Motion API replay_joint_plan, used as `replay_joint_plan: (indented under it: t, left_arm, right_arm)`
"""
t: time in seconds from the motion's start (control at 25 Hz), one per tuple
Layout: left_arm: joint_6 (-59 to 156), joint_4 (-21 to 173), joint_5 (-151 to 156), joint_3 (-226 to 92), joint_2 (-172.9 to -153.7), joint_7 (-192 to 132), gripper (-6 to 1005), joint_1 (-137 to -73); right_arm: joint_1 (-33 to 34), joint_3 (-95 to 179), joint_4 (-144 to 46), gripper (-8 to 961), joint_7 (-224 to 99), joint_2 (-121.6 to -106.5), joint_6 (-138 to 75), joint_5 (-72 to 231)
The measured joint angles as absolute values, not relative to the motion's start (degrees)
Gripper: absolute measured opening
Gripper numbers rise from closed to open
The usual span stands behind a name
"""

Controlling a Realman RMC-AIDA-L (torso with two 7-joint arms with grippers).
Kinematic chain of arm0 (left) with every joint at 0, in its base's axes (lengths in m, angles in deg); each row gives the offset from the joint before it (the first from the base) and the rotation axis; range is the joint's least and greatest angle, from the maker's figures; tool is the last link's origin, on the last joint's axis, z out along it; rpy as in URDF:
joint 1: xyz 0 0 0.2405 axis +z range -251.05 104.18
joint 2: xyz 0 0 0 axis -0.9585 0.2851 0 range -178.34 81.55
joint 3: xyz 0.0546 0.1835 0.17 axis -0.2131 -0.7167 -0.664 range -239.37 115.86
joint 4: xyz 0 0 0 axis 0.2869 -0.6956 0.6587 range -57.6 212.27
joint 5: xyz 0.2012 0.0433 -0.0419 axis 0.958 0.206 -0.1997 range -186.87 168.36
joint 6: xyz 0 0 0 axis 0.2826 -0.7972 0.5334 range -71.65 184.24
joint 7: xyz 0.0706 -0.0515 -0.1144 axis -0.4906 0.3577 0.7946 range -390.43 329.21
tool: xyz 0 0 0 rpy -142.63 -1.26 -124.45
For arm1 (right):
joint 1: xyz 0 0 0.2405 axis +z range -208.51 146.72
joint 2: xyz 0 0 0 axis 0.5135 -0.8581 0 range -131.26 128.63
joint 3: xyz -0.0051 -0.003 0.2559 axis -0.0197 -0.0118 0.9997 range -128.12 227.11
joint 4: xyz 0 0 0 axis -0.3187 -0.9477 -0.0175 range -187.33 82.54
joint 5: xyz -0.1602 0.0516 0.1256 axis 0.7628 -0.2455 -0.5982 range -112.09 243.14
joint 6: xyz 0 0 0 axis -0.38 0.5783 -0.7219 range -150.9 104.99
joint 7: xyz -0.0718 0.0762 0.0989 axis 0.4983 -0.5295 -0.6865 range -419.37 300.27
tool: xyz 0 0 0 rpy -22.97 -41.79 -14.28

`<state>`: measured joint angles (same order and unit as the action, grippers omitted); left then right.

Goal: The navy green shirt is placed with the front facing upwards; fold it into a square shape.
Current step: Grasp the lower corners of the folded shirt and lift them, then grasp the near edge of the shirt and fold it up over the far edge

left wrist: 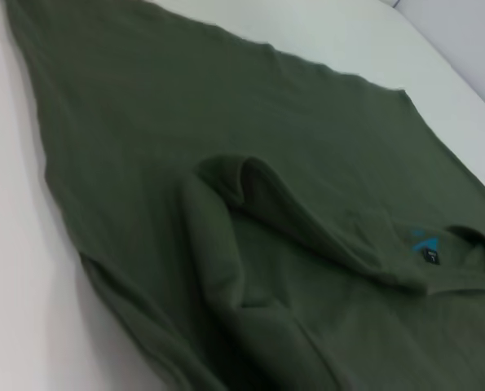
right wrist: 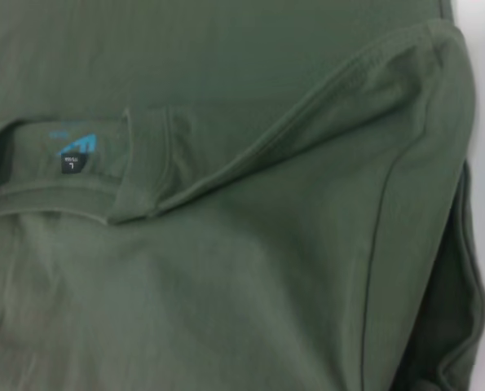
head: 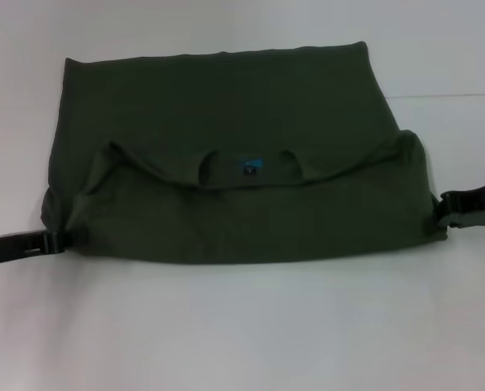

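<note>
Head view shows the navy green shirt (head: 226,138) lying on the white table (head: 242,326), its collar half folded over the lower half so the neck opening and the blue print inside the collar (head: 252,166) face up. The left hand (head: 56,241) sits at the shirt's near-left folded corner, the right hand (head: 443,208) at the near-right corner; each is closed on the cloth edge.

The fold is uneven: beyond the left hand the sleeve edge curls up in a rounded ridge, and just inward of the right hand the shoulder seam bulges and sags. If the hands let go or pull now, that loose ridge would likely flop back or drag, leaving a crooked edge. Uneven tension between the two corners could skew the fold line, so the final square would come out lopsided.
</note>
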<state>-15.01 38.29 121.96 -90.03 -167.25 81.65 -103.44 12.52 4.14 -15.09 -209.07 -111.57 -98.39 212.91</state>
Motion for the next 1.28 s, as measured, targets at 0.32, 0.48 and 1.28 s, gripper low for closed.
replay_joint_plan:
  t: [0.32,0.48,1.28]
  left_arm:
    - [-24.9,34.3,128.6,-89.7,-166.4,88.7,53,-103.4]
    - [-31.5,31.7,131.4,-89.5,-165.95,91.5,53,-103.0]
    - [-52.1,28.1,141.9,-85.1,-164.81,93.3,53,-101.9]
  right_arm:
    - [11.5,4.0,-14.7,32,-207.9,-111.24,-103.1,213.2]
    - [11.2,4.1,-14.7,31,-206.7,-111.13,-106.9,213.2]
    - [6.9,3.8,-14.9,31,-201.5,-111.07,-119.6,213.6]
